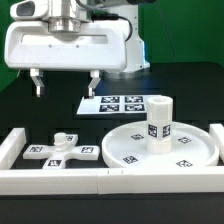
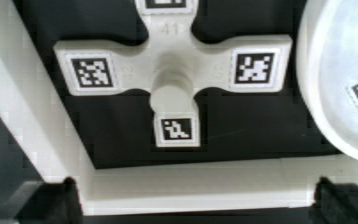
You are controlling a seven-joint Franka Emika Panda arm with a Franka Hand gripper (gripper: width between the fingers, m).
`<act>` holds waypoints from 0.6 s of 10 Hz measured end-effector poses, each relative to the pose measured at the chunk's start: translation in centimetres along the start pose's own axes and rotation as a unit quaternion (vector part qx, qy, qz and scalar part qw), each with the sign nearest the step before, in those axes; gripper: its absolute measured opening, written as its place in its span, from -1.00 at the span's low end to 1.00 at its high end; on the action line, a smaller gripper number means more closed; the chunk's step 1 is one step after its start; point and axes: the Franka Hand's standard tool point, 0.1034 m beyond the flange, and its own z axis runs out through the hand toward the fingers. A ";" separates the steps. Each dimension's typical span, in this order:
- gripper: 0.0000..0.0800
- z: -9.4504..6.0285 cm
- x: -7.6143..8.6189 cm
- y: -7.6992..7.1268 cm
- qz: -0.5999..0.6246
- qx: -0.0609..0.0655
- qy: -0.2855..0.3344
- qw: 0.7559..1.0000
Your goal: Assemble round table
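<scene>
Well, on the exterior view's left the cross-shaped base (image 1: 62, 150) lies flat on the black tabletop (image 1: 25, 115), just inside the white border rail (image 1: 60, 182). The gripper (image 1: 66, 86) hangs above it, jaws spread wide and holding nothing (the wrist view looks down on the cross). Further right lies the marker board (image 1: 118, 104), then the round disc (image 1: 125, 150) with the cylinder leg (image 1: 159, 120) standing upright on it.

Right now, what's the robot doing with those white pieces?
It's putting together a small round table. Its gripper hangs open and empty above the cross-shaped base. Beside that, the short cylinder leg stands upright on the round disc. Nothing is joined to the base yet.
</scene>
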 end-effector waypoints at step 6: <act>0.62 0.3 2.9 1.0 0.018 0.010 0.014 1.000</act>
